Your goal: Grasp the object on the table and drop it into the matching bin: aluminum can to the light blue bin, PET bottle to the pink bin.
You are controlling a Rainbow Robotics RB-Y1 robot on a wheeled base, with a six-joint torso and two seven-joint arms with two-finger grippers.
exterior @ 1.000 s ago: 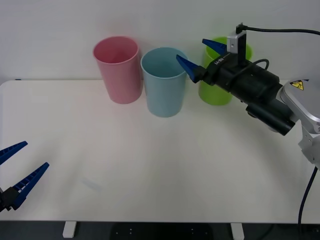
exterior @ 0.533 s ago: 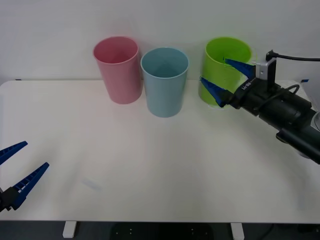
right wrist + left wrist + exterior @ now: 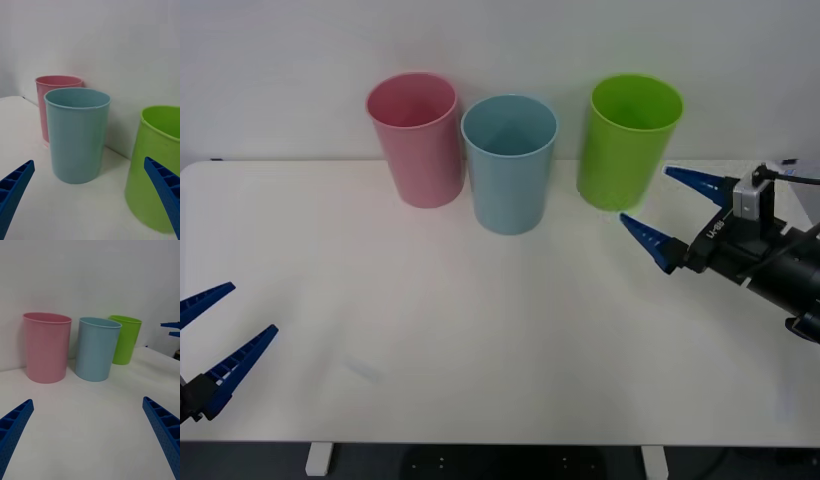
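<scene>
Right gripper point(image 3: 672, 213) wide, empty, high over tabletop point(image 3: 480, 330) beside green bin point(image 3: 627, 140); left gripper point(image 3: 210, 335) wide, parked near front edge.

pink bin point(image 3: 418, 140), light blue bin point(image 3: 509, 163) — upright, side-by-side

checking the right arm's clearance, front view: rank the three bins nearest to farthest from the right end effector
From the open right end effector, hanging over the table's right side:
1. Lime green bin, right end of the row, just beyond it.
2. Light blue bin, middle of the row.
3. Pink bin, left end of the row.
</scene>
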